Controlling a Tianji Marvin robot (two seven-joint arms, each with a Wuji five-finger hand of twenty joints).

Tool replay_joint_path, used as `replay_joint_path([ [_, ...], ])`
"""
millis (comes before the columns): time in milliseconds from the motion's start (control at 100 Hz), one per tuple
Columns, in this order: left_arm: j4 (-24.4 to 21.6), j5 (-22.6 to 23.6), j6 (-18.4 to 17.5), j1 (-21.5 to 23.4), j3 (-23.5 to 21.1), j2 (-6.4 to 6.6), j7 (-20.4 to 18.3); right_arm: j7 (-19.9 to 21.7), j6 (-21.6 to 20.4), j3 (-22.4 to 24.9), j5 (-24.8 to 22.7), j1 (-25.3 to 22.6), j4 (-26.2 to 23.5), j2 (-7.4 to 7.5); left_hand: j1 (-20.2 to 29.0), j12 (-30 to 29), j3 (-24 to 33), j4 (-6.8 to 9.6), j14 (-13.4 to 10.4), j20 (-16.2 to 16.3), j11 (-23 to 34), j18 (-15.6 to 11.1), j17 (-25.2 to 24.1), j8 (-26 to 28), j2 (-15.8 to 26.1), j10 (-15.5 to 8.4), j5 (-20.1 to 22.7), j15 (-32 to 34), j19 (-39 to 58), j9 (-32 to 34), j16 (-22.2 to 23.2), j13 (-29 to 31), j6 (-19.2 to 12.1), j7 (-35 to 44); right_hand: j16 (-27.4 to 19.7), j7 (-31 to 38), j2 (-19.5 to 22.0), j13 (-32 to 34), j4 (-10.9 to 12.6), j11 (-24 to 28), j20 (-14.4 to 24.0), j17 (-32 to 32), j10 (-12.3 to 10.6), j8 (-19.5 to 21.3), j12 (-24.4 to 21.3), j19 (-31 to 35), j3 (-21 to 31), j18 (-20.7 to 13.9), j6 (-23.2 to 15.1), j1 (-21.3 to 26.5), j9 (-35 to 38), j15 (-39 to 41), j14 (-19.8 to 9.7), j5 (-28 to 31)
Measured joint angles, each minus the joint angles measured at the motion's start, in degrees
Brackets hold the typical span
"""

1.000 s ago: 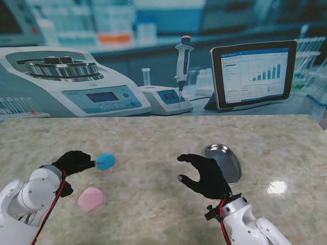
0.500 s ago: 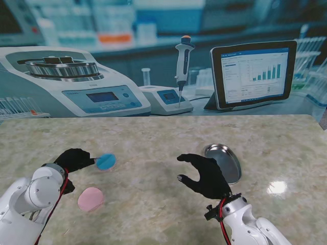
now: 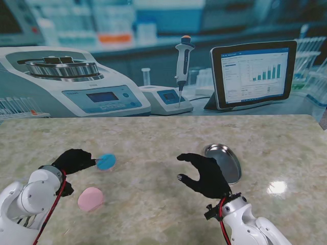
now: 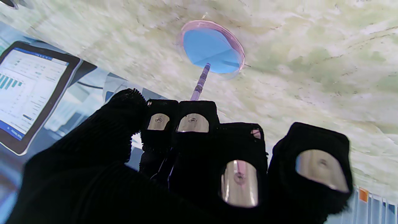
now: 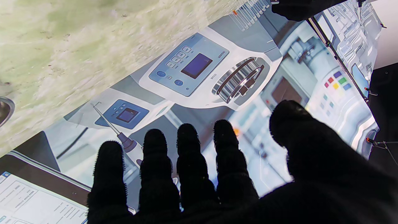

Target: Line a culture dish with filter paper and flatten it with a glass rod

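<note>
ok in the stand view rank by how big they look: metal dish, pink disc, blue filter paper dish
1. metal dish, clearly largest
2. pink disc
3. blue filter paper dish, looks smallest, though it lies farther from me and the left hand hides its edge, so these two are unsure

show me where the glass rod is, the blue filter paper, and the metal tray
glass rod (image 4: 200,83), left wrist view, on its shaft just short of the tip.
blue filter paper (image 4: 211,51), left wrist view, middle of the disc.
metal tray (image 3: 228,162), stand view, on its bare floor.

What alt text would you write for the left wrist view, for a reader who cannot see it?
The black-gloved left hand grips a thin glass rod whose tip touches blue filter paper lying inside a clear round culture dish on a marbled table. A tablet showing charts stands at the side.
</note>
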Motion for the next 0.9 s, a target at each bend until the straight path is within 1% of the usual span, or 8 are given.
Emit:
replay_joint_path([
  [260, -0.5, 0.5, 0.1, 0.6, 0.3, 0.36, -0.8, -0.1, -0.1, -0.1, 0.0, 0.1, 0.1, 0.00, 0.0, 0.0, -0.5, 0.00, 0.0, 0.0, 0.0, 0.0, 0.0, 0.0, 0.5, 0.0, 0.0, 0.0, 0.0, 0.0, 0.0, 0.0, 0.0, 0.0, 0.0, 0.0, 0.0, 0.0, 0.0, 0.0, 0.0, 0.0, 0.0, 0.0, 0.0, 0.0, 0.0, 0.0, 0.0, 0.0, 0.0, 0.0, 0.0, 0.0],
  [560, 2.1, 1.5, 1.9, -1.5, 2.3, 0.50, -1.0, -0.1, -0.1, -0.1, 0.0, 0.1, 0.2, 0.00, 0.0, 0.0, -0.5, 0.00, 0.0, 0.0, 0.0, -0.1, 0.0, 0.0, 0.5, 0.0, 0.0, 0.0, 0.0, 0.0, 0.0, 0.0, 0.0, 0.0, 0.0, 0.0, 0.0, 0.0, 0.0, 0.0, 0.0, 0.0, 0.0, 0.0, 0.0, 0.0, 0.0, 0.0, 0.0, 0.0, 0.0, 0.0, 0.0, 0.0],
  [770, 4.3, 2.5, 2.8, -3.0, 3.6, 0.40, 1.2, -0.1, -0.1, -0.1, 0.0, 0.1, 0.3, -0.01, 0.0, 0.0, -0.5, 0.00, 0.0, 0.0, 0.0, -0.3, 0.0, 0.0, 0.5, 0.0, 0.0, 0.0, 0.0, 0.0, 0.0, 0.0, 0.0, 0.0, -0.1, 0.0, 0.0, 0.0, 0.0, 0.0, 0.0, 0.0, 0.0, 0.0, 0.0, 0.0, 0.0, 0.0, 0.0, 0.0, 0.0, 0.0, 0.0, 0.0],
  [900, 5.1, 2.4, 3.2, -3.7, 3.9, 0.20, 1.8, -0.1, -0.1, -0.1, 0.0, 0.1, 0.3, -0.01, 0.0, 0.0, -0.5, 0.00, 0.0, 0.0, 0.0, -0.4, 0.0, 0.0, 0.5, 0.0, 0.0, 0.0, 0.0, 0.0, 0.0, 0.0, 0.0, 0.0, -0.1, 0.0, 0.0, 0.0, 0.0, 0.0, 0.0, 0.0, 0.0, 0.0, 0.0, 0.0, 0.0, 0.0, 0.0, 0.0, 0.0, 0.0, 0.0, 0.0],
])
